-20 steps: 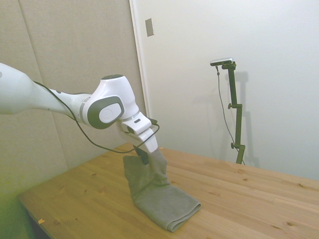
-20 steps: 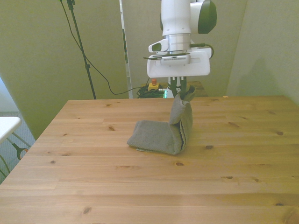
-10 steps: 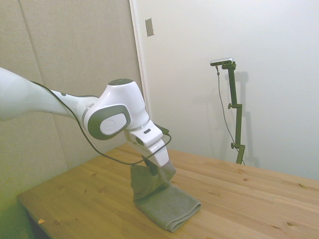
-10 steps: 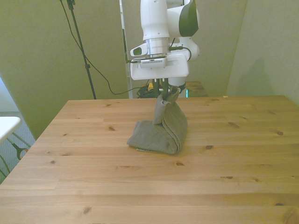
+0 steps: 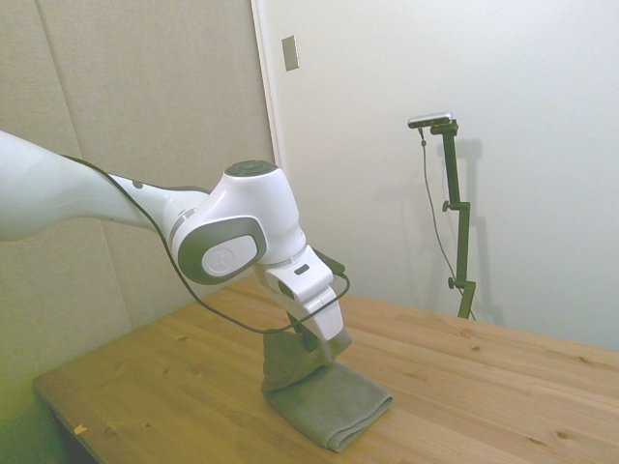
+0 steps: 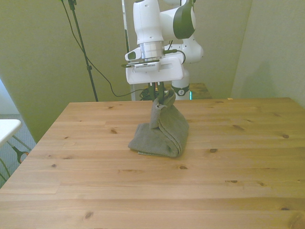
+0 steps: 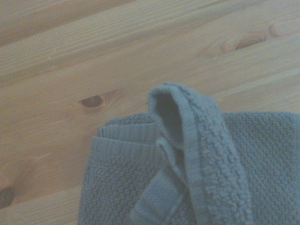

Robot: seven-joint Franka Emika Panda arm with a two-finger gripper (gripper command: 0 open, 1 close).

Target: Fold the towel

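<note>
Gray-olive terry, thick and layered: the towel [image 6: 161, 136] sits around the middle of the wooden table [image 6: 152, 191], most of it lying flat, with one end pulled up into a peak. In the side view that raised flap [image 5: 290, 358] leans over the flat part. Your gripper [image 6: 158, 93] is pinched onto the very top of that peak, fingers closed on the cloth. The wrist view shows the lifted hem [image 7: 187, 126] curling over the layers below.

You're mid-fold, I'd say: edge picked up and partway across. Next you'd want to carry it further toward the front view's left, over the flat part, then lower it so the edges line up before letting go. Release too high and it'll probably flop crooked.
</note>
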